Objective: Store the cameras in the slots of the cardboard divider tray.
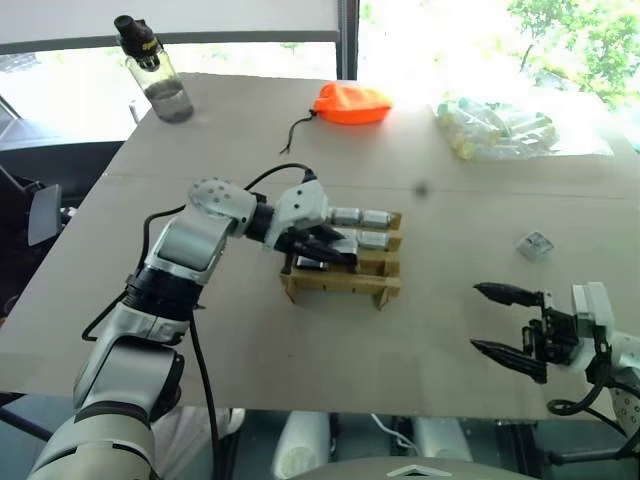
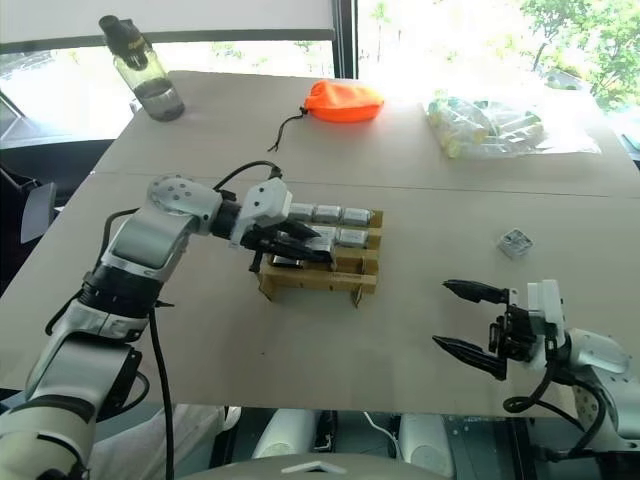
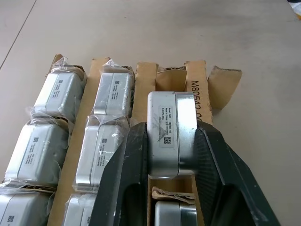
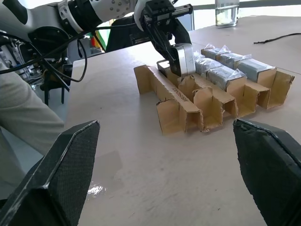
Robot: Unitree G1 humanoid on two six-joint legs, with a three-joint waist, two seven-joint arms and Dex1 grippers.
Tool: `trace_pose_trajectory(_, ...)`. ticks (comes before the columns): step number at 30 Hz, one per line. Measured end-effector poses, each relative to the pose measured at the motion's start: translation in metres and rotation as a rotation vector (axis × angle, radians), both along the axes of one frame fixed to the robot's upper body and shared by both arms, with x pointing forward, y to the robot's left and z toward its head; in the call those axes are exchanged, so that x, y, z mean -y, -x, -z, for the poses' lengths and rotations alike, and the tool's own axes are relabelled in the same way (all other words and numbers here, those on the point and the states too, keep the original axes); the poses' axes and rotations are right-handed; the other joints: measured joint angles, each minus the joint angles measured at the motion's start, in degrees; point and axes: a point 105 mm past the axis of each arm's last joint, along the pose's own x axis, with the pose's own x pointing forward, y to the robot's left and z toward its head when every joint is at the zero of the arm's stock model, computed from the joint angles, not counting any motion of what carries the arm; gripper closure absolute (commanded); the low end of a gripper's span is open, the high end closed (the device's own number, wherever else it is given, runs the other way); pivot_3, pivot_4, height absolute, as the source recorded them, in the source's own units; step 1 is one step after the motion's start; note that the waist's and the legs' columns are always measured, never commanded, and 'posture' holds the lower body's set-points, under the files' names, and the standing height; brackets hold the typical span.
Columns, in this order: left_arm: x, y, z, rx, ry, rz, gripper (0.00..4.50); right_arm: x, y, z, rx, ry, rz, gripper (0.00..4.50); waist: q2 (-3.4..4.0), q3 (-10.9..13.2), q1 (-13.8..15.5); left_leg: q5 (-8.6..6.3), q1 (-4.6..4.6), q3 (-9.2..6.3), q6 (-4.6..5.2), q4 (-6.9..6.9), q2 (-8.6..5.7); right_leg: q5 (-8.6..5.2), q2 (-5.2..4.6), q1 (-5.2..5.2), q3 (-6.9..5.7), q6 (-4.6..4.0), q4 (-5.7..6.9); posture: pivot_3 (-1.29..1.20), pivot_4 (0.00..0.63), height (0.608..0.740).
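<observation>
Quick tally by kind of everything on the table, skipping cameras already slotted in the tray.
Cameras outside slots: 2, the held camera in the left tool and the loose camera
Cardboard divider tray: 1
Orange pouch: 1
Water bottle: 1
Clear bag of cylinders: 1
Total: 6

The cameras [image 3: 171, 134] have brushed, satin metal shells with small paper labels; several sit in crinkled clear plastic wrap. The cardboard divider tray [image 3: 197, 82] is matt tan cardboard with torn, rough edges. The left gripper [image 3: 171, 188] has matt black, finely textured plastic fingers [image 3: 124, 183]. The tabletop [image 1: 300, 340] is smooth, matt beige. The pouch [image 1: 350, 103] is orange cloth.
</observation>
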Motion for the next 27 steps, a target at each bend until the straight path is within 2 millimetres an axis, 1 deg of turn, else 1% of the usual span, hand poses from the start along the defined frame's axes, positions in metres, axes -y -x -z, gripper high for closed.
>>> trace_pose_trajectory(3, -0.006, 0.004, 0.008, -0.028, -0.032, 0.003, 3.77, 0.000, 0.000, 0.000, 0.000, -0.001, 0.004, 0.00, 0.00, 0.0, 0.0, 0.00, 0.00, 0.01, 0.00, 0.00, 0.00, 0.00, 0.00, 0.00, 0.00, 0.00, 0.00, 0.00, 0.150, 0.726)
trace_pose_trajectory(8, -0.006, 0.005, 0.009, 0.010, -0.062, 0.036, 3.77, 0.000, -0.003, 0.000, -0.002, -0.012, 0.026, 0.00, 0.01, 0.0, 0.0, 0.00, 0.03, 0.02, 0.00, 0.00, 0.00, 0.00, 0.00, 0.01, 0.02, 0.00, 0.00, 0.00, 0.150, 0.726)
trace_pose_trajectory(11, -0.005, 0.001, 0.011, 0.047, -0.079, 0.043, 3.77, -0.001, -0.004, 0.000, 0.000, -0.008, 0.031, 0.00, 0.05, 0.0, 0.0, 0.00, 0.13, 0.02, 0.00, 0.00, -0.01, 0.00, 0.00, 0.09, 0.03, 0.00, 0.03, 0.00, 0.150, 0.726)
trace_pose_trajectory(14, -0.006, -0.004, 0.024, 0.021, -0.101, 0.022, 3.77, -0.001, -0.005, 0.001, 0.000, -0.007, 0.036, 0.00, 0.03, 0.0, 0.0, 0.00, 0.12, 0.01, 0.00, 0.00, 0.00, 0.00, 0.02, 0.08, 0.01, 0.00, 0.03, 0.00, 0.150, 0.726)
trace_pose_trajectory(18, -0.006, -0.005, 0.025, 0.014, -0.098, 0.026, 3.77, -0.001, -0.007, 0.000, 0.004, -0.004, 0.046, 0.00, 0.03, 0.0, -0.1, 0.00, 0.12, 0.04, 0.00, -0.01, 0.01, 0.00, 0.02, 0.07, 0.03, 0.00, 0.01, 0.00, 0.150, 0.726)
trace_pose_trajectory(20, -0.005, -0.005, 0.025, 0.009, -0.093, 0.031, 2.76, -0.001, -0.008, -0.001, 0.007, -0.005, 0.053, 0.00, 0.03, 0.0, -0.1, 0.00, 0.11, 0.03, 0.00, -0.01, 0.01, 0.00, 0.02, 0.07, 0.03, 0.00, 0.02, 0.00, 0.150, 0.726)
trace_pose_trajectory(23, -0.004, -0.003, 0.025, -0.028, -0.081, 0.033, 1.71, -0.002, -0.009, -0.002, 0.006, -0.005, 0.056, 0.00, 0.03, 0.0, -0.1, 0.00, 0.10, 0.03, 0.00, -0.01, 0.01, 0.00, 0.01, 0.07, 0.02, 0.00, 0.02, 0.00, 0.150, 0.726)
trace_pose_trajectory(24, -0.004, -0.002, 0.025, -0.039, -0.077, 0.036, 1.26, -0.002, -0.009, -0.001, 0.005, -0.004, 0.057, 0.00, 0.03, 0.0, -0.1, 0.00, 0.10, 0.02, 0.00, -0.01, 0.01, 0.00, 0.01, 0.07, 0.02, 0.00, 0.01, 0.00, 0.150, 0.726)
trace_pose_trajectory(25, -0.004, -0.002, 0.025, -0.042, -0.077, 0.036, 1.11, -0.002, -0.009, -0.001, 0.005, -0.004, 0.058, 0.00, 0.03, 0.0, -0.1, 0.00, 0.09, 0.02, 0.00, -0.01, 0.01, 0.00, 0.01, 0.07, 0.02, 0.00, 0.01, 0.00, 0.150, 0.726)
trace_pose_trajectory(26, -0.002, -0.001, 0.024, -0.054, -0.065, 0.038, 0.57, -0.001, -0.009, -0.001, 0.004, -0.001, 0.061, 0.00, 0.03, 0.0, -0.1, 0.00, 0.07, 0.00, 0.00, -0.01, 0.01, 0.00, 0.01, 0.07, 0.00, 0.00, 0.00, 0.00, 0.150, 0.726)
trace_pose_trajectory(27, -0.001, 0.000, 0.023, -0.055, -0.055, 0.042, 0.49, -0.001, -0.009, -0.001, 0.004, 0.002, 0.062, 0.00, 0.03, 0.0, -0.1, 0.00, 0.07, 0.00, 0.00, 0.00, 0.01, 0.00, 0.01, 0.07, 0.00, 0.00, 0.00, 0.00, 0.150, 0.726)
